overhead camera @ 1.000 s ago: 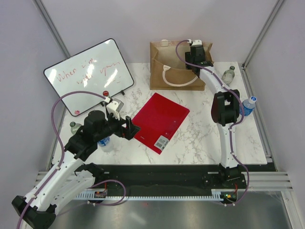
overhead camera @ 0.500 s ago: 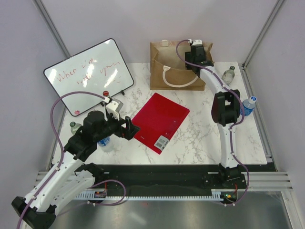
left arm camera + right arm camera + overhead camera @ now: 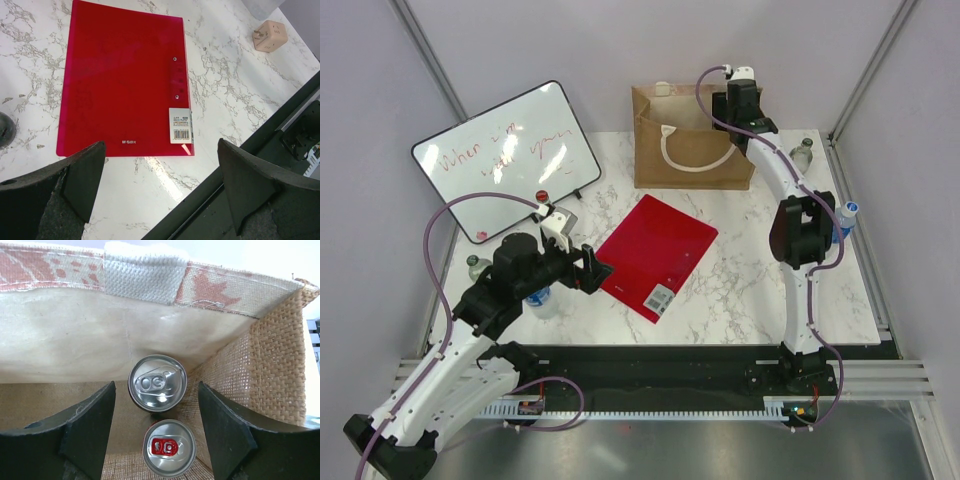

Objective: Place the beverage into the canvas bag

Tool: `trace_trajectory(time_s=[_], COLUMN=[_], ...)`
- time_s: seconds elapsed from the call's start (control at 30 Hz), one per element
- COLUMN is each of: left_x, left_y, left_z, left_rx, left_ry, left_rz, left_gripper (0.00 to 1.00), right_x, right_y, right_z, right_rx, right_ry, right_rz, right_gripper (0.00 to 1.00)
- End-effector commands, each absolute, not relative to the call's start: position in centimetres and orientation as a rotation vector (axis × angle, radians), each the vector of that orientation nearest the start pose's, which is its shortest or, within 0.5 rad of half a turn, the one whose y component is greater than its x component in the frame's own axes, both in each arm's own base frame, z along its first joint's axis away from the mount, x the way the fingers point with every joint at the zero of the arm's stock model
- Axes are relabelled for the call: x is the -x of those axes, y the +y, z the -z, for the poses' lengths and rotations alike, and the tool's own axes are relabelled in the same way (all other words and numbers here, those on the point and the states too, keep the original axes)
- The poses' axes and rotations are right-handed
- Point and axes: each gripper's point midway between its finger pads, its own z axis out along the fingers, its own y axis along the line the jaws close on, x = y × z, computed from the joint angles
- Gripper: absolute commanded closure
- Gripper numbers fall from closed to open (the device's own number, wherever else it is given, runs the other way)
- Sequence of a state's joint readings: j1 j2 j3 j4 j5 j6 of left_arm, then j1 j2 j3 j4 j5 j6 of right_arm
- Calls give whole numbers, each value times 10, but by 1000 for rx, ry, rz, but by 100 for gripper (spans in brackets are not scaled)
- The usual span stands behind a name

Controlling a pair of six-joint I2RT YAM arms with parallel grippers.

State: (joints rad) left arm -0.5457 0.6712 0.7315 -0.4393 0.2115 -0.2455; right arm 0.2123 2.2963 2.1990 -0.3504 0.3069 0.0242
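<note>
Over the right end of the canvas bag, the right gripper hangs above the open mouth. Its fingers are spread wide and grip nothing. In the right wrist view the right gripper looks straight down into the canvas bag. Two cans stand upright on the bag's floor in the corner by its woven right end wall. A silver-tabbed can stands by the pale lined wall. A red-tabbed can stands right beside it, and whether they touch I cannot tell.

In front of the bag, a strip of bare marble table separates it from a red folder, which lies flat and at an angle. Well in front of the bag and to its left, the left gripper hovers at the folder's near left edge. Its fingers are also wide apart and empty, with the red folder below them.

Left of the bag, a whiteboard leans near the table's back left corner. Just right of the bag, a clear bottle stands close to the table's right edge.
</note>
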Motion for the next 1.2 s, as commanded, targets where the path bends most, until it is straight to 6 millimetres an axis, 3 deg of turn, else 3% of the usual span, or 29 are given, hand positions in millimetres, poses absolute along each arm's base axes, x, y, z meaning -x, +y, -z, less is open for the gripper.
trace_trajectory(time_s=[0.0, 0.23, 0.33, 0.47, 0.5, 0.53, 0.67, 0.7, 0.73, 0.77, 0.8, 0.83, 0.9, 1.17], left_x=[-206, -204, -204, -204, -204, -203, -202, -202, -201, -200, -199, -199, -197, -191], left_y=[-178, -178, -178, -177, -177, -176, -175, -175, -175, -175, -176, -176, -176, -179], left_z=[-232, -234, -236, -238, -238, -239, -242, -243, -244, -246, -247, -248, -249, -255], left_rx=[-455, -458, -456, -449, -449, -446, -444, -443, -443, -443, -446, -446, -450, -467], left_ry=[1925, 1917, 1911, 1905, 1904, 1901, 1891, 1886, 1885, 1876, 1873, 1870, 1863, 1839], left_rz=[709, 716, 718, 713, 714, 714, 717, 718, 720, 726, 731, 735, 744, 779], left_gripper=[0, 0, 0, 0, 0, 0, 0, 0, 0, 0, 0, 0, 0, 0], right_x=[-634, -603, -584, -554, -545, -530, -479, -463, -445, -433, -418, -402, -375, -324], right_y=[84, 91, 90, 85, 82, 74, 53, 45, 36, 19, 10, 1, -18, -92], right_z=[-274, -349, -372, -386, -373, -384, -360, -338, -346, -344, -327, -335, -328, -297], right_rx=[-44, -55, -81, -164, -187, -239, -398, -439, -466, -523, -544, -569, -612, -781], right_ry=[1879, 1787, 1767, 1771, 1817, 1803, 1896, 1960, 1946, 1935, 1982, 1957, 1953, 1994], right_rz=[97, -21, -54, -107, -97, -86, -45, 2, 30, 118, 184, 206, 291, 537], right_gripper=[26, 26, 26, 25, 25, 25, 21, 20, 20, 19, 17, 16, 11, 7])
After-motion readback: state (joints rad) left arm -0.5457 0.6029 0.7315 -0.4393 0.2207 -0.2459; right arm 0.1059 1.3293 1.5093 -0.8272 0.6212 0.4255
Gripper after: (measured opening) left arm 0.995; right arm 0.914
